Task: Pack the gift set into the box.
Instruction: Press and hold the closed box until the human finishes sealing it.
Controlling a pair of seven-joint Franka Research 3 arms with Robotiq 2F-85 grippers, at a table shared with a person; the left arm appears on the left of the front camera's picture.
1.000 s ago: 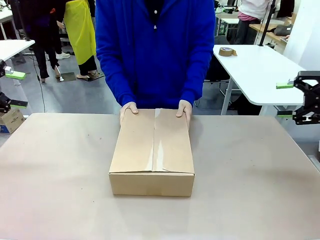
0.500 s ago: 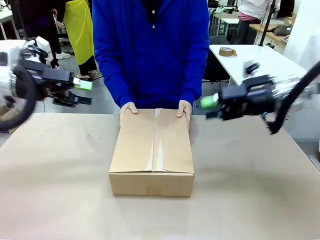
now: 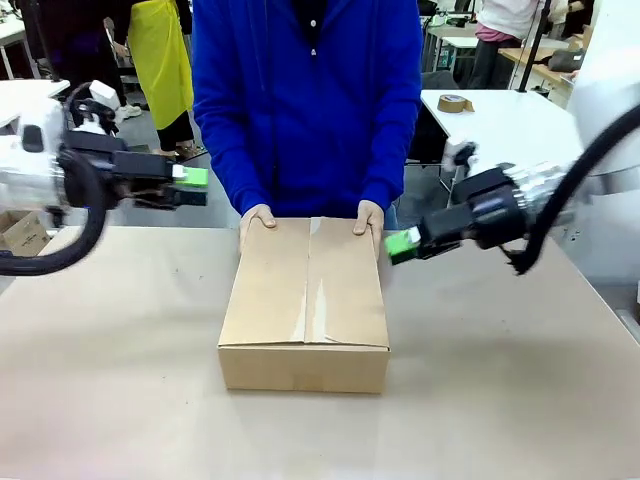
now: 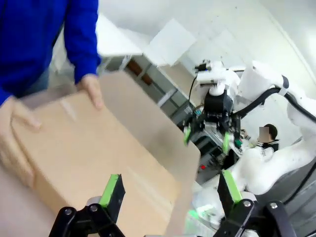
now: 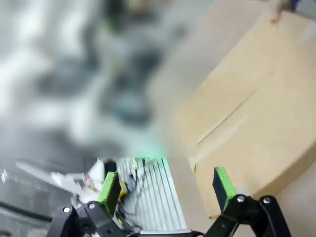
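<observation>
At table (image 3: 120, 350) centre: box (image 3: 305, 300) flaps shut, contents hidden | person's hands (image 3: 257, 216) gripping its far corners | left gripper (image 3: 194, 187), right gripper (image 3: 402, 245) spread wide, empty | right wrist view mostly blurred

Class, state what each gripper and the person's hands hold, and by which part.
The left gripper and right gripper are open, holding nothing. The person's hands hold the box by its far top corners.
</observation>
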